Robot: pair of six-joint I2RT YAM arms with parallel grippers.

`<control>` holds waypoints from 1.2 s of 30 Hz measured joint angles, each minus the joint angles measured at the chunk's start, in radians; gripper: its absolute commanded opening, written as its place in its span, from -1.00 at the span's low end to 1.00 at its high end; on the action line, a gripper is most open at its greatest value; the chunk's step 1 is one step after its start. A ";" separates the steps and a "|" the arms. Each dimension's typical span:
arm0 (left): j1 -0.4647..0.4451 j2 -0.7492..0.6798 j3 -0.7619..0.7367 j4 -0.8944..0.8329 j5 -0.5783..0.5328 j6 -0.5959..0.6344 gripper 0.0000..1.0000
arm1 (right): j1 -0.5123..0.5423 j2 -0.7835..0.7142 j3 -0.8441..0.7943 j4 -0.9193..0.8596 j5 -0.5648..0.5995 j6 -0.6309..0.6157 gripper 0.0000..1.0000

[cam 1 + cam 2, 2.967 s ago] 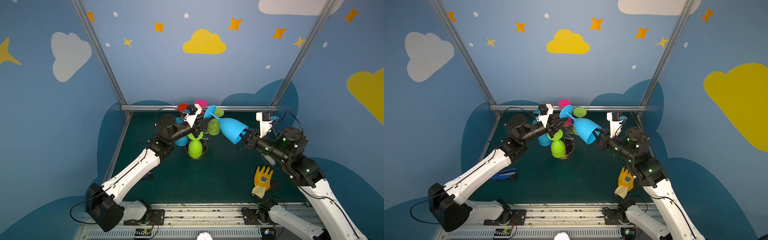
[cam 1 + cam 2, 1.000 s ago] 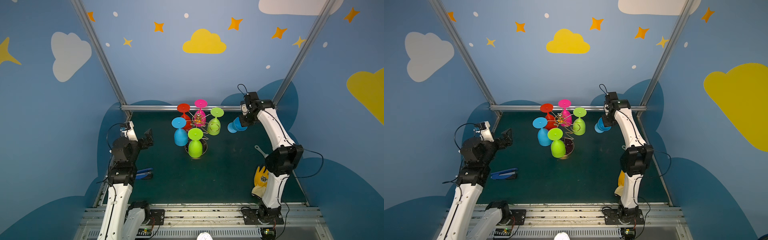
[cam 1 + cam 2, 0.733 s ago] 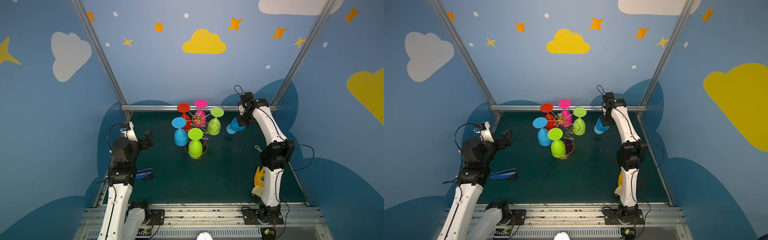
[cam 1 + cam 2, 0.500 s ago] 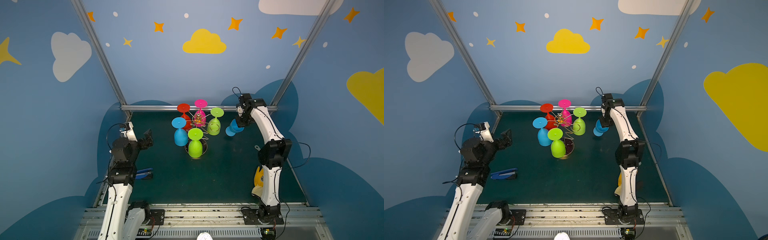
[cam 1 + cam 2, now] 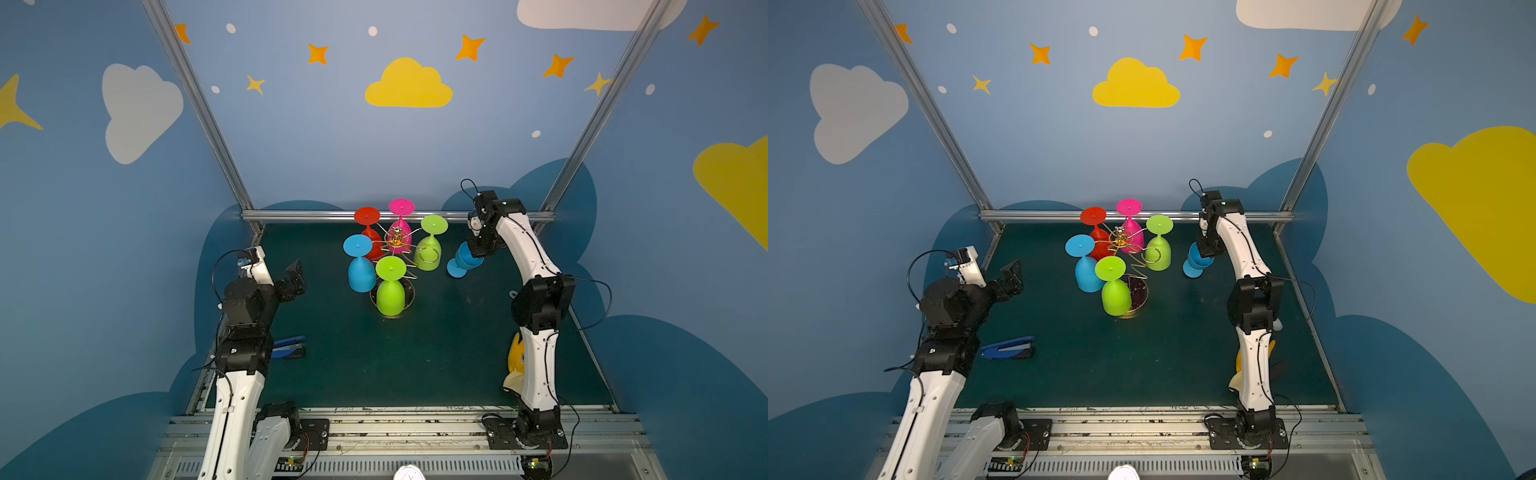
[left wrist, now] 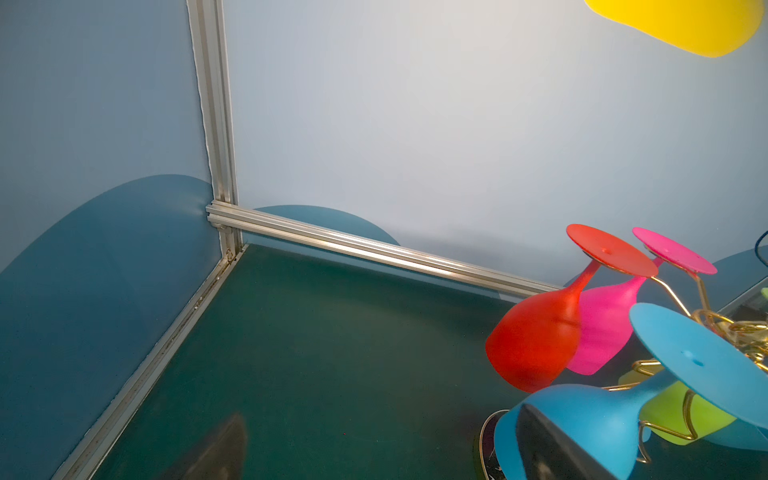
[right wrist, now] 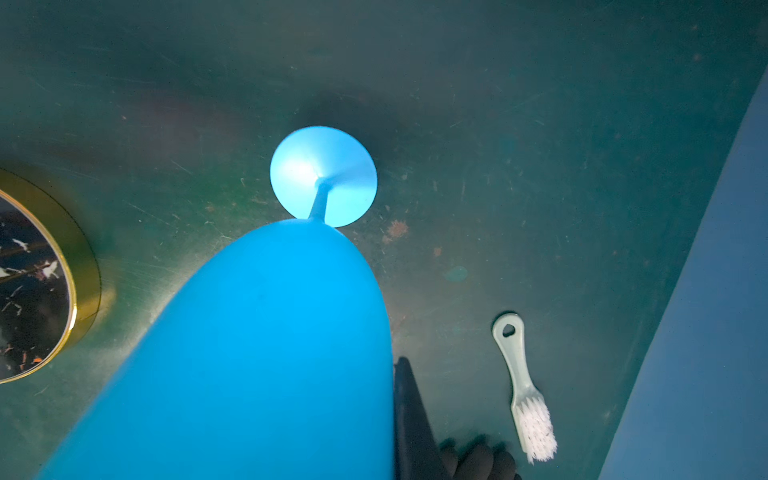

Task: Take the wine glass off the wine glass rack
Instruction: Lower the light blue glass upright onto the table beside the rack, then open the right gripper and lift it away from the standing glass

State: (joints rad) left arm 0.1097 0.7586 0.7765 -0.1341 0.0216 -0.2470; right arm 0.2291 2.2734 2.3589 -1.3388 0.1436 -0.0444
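- Right claw (image 5: 478, 248) clamps blue glass (image 5: 464, 261) by the bowl, centre-right of frame, clear of rack (image 5: 397, 241).
- Stem axis runs down-left from the claw, foot first; foot close to counter (image 5: 415, 353), contact unclear.
- Left claw (image 5: 294, 277) jaws spread, far left, well apart from the glass.

Blue-painted walls (image 5: 291, 137) w/ white cloud shapes (image 5: 137, 110), yellow cloud shapes (image 5: 409, 85), orange stars (image 5: 469, 46). Silver aluminium corner posts (image 5: 197, 104) + back crossbar (image 5: 299, 215). Dark green matte tabletop (image 5: 415, 353), scuffed. Slotted metal track (image 5: 395, 424) along the front edge.
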 measured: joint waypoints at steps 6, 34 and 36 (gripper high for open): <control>0.000 -0.002 -0.001 -0.001 -0.011 0.000 0.99 | 0.000 0.032 0.047 -0.015 -0.012 -0.002 -0.55; 0.002 -0.008 -0.010 -0.002 -0.022 0.000 0.99 | -0.064 -0.100 0.026 0.080 -0.184 0.113 -0.17; 0.002 -0.010 -0.013 -0.002 -0.023 0.000 0.99 | -0.064 -0.154 -0.005 0.105 -0.193 0.125 -0.17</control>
State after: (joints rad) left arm 0.1116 0.7486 0.7631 -0.1360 -0.0010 -0.2470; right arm 0.1646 2.1197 2.3539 -1.2335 -0.0498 0.0807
